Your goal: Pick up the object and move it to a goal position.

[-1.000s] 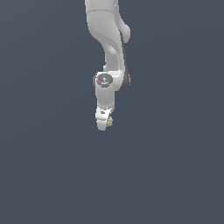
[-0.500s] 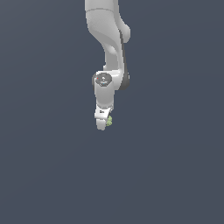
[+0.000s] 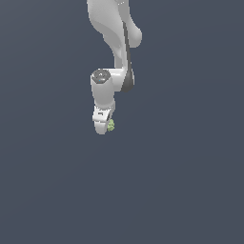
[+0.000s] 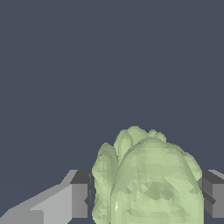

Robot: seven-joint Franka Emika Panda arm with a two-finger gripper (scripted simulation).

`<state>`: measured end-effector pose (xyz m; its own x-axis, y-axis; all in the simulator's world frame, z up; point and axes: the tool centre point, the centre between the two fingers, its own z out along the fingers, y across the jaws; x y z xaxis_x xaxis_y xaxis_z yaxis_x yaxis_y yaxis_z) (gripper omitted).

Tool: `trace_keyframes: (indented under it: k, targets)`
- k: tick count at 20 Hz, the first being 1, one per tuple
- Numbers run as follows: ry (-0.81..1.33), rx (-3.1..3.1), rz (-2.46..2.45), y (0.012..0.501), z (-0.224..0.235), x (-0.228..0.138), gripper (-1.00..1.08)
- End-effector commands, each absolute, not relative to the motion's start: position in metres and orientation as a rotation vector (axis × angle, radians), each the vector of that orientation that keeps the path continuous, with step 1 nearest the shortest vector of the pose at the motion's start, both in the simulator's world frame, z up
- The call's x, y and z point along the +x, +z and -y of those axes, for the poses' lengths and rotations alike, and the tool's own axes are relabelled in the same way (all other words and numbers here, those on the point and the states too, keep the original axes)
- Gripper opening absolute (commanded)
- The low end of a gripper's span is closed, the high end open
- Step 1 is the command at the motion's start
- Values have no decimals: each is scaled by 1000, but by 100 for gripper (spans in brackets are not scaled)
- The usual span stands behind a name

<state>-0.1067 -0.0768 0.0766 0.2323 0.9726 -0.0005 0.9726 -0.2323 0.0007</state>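
The object is a tiny light yellow-green lumpy item. It sits at the tip of my white gripper in the exterior view, near the middle of the picture. In the wrist view the object fills the space between the two dark finger pads, which press on it from both sides. The gripper is shut on the object. The arm hangs down from the top of the exterior view, with the wrist bent toward that view's left.
Only a plain dark grey-blue ground shows around the arm in both views. No other objects, containers or edges are in view.
The gripper and the held object have shifted slightly toward the exterior view's left and a little upward. The grip on the object is unchanged.
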Motion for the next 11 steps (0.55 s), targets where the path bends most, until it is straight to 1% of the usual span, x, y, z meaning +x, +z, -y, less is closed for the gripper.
trace_keyframes:
  k: [1,6,11]
  targets:
    - [0,2466,-1946,86,91,-114,-100]
    - [0,2466,-1946,98,108,-121,-100]
    - [0,2466,-1946,102,114,-124,-100]
